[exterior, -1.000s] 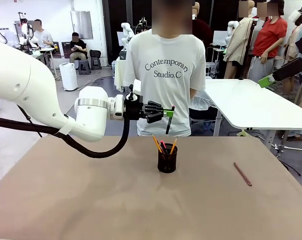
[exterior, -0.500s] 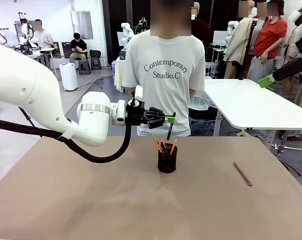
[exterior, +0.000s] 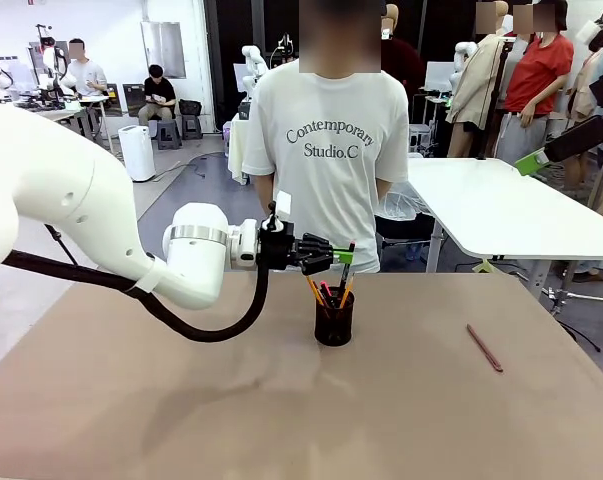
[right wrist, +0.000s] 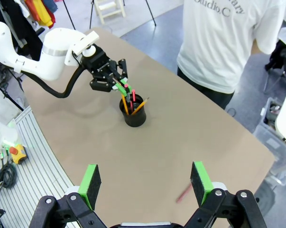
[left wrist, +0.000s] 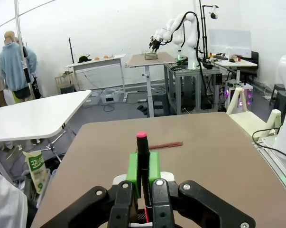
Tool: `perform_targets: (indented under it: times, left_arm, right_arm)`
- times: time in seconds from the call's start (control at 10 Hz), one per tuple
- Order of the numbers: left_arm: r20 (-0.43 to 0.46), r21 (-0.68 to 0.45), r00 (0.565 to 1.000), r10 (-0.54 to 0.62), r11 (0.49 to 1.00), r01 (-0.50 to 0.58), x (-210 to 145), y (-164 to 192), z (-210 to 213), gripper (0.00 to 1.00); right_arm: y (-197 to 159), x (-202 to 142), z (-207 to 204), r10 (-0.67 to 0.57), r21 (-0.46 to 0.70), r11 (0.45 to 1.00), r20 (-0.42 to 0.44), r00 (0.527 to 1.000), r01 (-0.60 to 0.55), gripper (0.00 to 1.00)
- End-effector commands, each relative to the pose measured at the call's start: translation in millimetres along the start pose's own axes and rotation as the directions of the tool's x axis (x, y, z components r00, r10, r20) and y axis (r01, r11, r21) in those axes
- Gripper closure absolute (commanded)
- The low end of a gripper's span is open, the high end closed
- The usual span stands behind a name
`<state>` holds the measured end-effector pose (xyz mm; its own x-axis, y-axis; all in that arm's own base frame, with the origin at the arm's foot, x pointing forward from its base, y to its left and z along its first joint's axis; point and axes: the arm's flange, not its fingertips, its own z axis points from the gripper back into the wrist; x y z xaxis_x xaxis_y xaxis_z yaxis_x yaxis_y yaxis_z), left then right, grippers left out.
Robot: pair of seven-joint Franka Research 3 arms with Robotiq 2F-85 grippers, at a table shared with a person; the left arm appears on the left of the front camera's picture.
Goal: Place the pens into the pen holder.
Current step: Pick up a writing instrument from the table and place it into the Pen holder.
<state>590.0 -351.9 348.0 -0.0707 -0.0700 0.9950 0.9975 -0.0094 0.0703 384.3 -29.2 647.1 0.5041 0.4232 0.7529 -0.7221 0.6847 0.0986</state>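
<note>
Just above holder: my left gripper clamped on black pen near its top. Right gripper spread. Brown pen at holder's 3 o'clock: light, stiff, likely slick; take mid-shaft.

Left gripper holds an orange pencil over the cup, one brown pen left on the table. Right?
No: the left gripper holds a black pen with a pink end, not an orange pencil, as the left wrist view shows. It is over the cup, and the brown pen lies on the table.

Bright even indoor light; wrist views fisheye-warped.
</note>
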Motion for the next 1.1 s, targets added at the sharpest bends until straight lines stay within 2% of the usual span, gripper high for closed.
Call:
perform_targets:
  times: [0.0,0.2,0.3,0.7,0.8,1.0]
  left_arm:
    - [0.051,0.02,0.999,-0.008,1.0,0.007,-7.5,2.0,-3.3,1.0]
    - [0.07,0.027,0.998,0.0,1.0,-0.002,-12.1,0.6,-6.3,1.0]
    - [0.074,0.033,0.997,0.006,0.999,-0.008,-13.8,1.1,-6.2,0.83]
    - [0.067,0.035,0.998,0.0,0.999,-0.002,-9.7,-1.3,-5.0,0.04]
    - [0.067,0.032,0.998,-0.005,0.999,0.003,-8.3,-0.3,-4.2,0.0]
    - [0.063,0.025,0.998,-0.005,1.0,0.004,-5.0,-2.3,-5.1,0.0]
  right_arm:
    - [0.1,-0.3,-0.3,0.005,0.018,1.0,0.026,1.0,-0.005,0.0]
    - [0.1,-0.3,-0.3,0.005,0.018,1.0,0.026,1.0,-0.005,0.0]
    - [0.1,-0.3,-0.3,0.005,0.018,1.0,0.026,1.0,-0.005,0.0]
    - [0.1,-0.3,-0.3,0.005,0.018,1.0,0.026,1.0,-0.005,0.0]
    - [0.1,-0.3,-0.3,0.005,0.018,1.0,0.026,1.0,-0.005,0.0]
    - [0.1,-0.3,-0.3,0.005,0.018,1.0,0.026,1.0,-0.005,0.0]
